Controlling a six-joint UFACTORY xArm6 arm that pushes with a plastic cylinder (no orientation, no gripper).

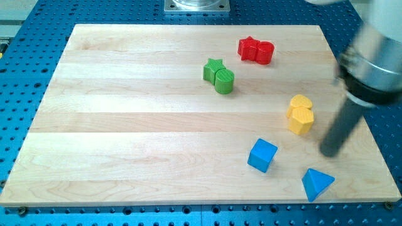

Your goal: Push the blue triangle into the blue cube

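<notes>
The blue triangle (316, 184) lies near the board's bottom right corner. The blue cube (262, 155) stands to its left and slightly higher in the view, with a gap between them. My tip (329, 152) rests on the board above and slightly right of the blue triangle, to the right of the blue cube and below right of the yellow blocks. It touches no block.
Two yellow blocks (301, 115) sit together above the blue cube. A green star and green cylinder (218, 75) sit near the top centre. Two red blocks (255, 49) sit near the top. The wooden board (125, 125) lies on a blue perforated table (25, 75).
</notes>
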